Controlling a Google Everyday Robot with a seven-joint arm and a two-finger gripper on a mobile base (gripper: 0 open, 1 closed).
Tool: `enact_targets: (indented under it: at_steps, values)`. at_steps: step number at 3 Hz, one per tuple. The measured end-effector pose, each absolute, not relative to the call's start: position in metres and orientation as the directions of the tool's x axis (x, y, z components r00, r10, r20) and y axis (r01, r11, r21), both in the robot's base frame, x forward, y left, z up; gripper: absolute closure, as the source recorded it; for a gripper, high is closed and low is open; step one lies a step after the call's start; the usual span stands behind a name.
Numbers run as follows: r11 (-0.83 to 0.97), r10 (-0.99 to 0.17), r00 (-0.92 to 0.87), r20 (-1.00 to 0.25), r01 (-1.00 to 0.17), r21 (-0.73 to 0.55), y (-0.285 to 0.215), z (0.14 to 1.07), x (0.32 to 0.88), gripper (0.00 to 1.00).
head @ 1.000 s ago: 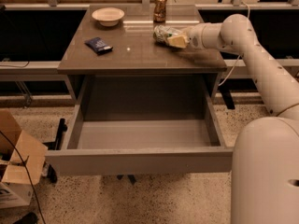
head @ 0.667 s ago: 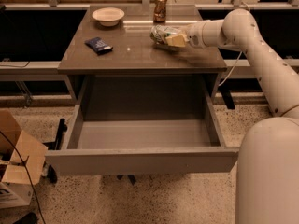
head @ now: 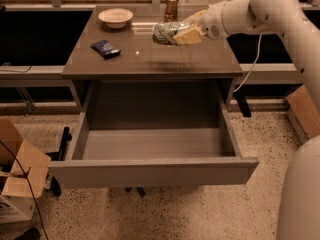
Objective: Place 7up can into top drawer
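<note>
The 7up can is clamped on its side in your gripper, held just above the grey table. Well to the gripper's left lies a dark blue packet. Left and farther back sits a pale bowl. Just behind the gripper stands a brown-gold can. The top drawer hangs open below the gripper, nearer to you.

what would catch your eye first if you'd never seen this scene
The wide top drawer stands pulled out below the grey table. Above the table's rear right, the gripper has its jaws shut on the 7up can. A bowl, a dark packet and a brown can sit on the tabletop.
</note>
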State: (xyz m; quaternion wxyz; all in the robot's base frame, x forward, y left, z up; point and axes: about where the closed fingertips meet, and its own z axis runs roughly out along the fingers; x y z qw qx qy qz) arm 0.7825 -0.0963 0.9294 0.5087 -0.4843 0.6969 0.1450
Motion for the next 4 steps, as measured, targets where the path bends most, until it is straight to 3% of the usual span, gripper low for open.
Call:
enact_targets:
  at_steps: [2, 4]
  values:
    - [0.188, -0.641, 0.174, -0.748, -0.909, -0.372, -0.068, 0.96, 0.688, 1.0]
    - [0.182, -0.653, 0.058, -0.755, -0.956, -0.231, -0.078, 0.907, 0.615, 1.0]
